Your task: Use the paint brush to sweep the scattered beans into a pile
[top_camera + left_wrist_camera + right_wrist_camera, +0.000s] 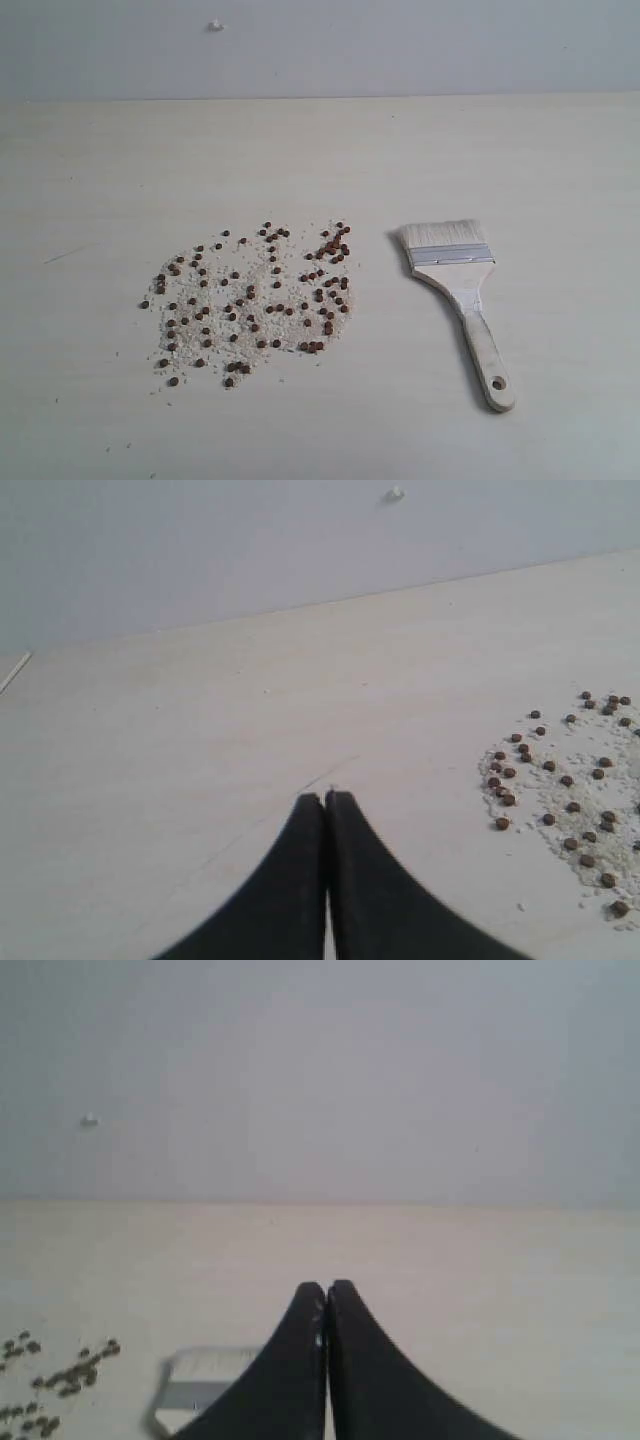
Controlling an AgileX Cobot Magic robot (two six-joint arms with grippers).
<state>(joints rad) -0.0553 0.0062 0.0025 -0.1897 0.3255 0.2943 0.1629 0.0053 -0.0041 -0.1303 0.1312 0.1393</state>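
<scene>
Pale-wooded and flat on the surface [320,130]: found the paint brush [458,290] untouched, near the beans [255,300] but apart from them. Traced its long axis from bristles at the far-wall end back along the handle, slightly slanted, toward the right hand's [326,1300] side. Judged the right hand nearer. Caught ferrule and bristles just ahead of and below its tips, a little toward the beans, with the handle hidden behind the fingers. Saw its jaws pressed together, holding nothing. Found the left hand [326,805] likewise closed and empty, well above bare surface, beans off to its inner side. Reckoned on opening the right hand, lowering, then closing across the handle, square to that axis.
</scene>
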